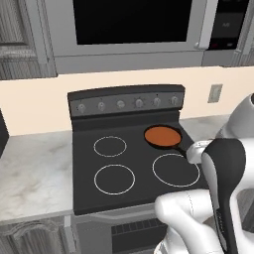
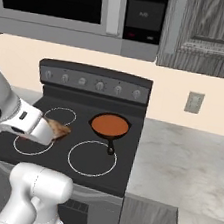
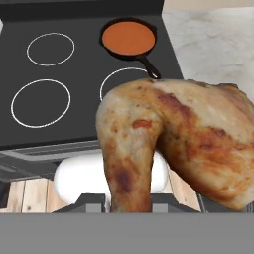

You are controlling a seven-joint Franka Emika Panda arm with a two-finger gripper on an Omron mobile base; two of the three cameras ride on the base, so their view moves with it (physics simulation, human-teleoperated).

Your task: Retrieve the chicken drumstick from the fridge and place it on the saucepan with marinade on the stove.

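Closest to the hand camera is the lumpy golden-brown roasted chicken drumstick (image 3: 163, 144), and the robot's dark jaws are pinching its thin lower end. In the right base view the white gripper (image 2: 56, 130) holds the drumstick (image 2: 59, 128) up over the front left part of the black glass stove (image 2: 81, 130) with four white ring burners. Farther back, on the back right burner, sits the small round saucepan (image 2: 110, 126) with a dark rim and a short dark handle. The flat orange-red marinade (image 2: 110, 125) lies inside it. The drumstick is well apart from the pan. Behind the burners runs a grey panel of round knobs (image 2: 95, 85). A pale marble countertop (image 2: 178, 158) lies beside the stove. Above hangs a grey microwave (image 2: 73, 7) with a dark window.
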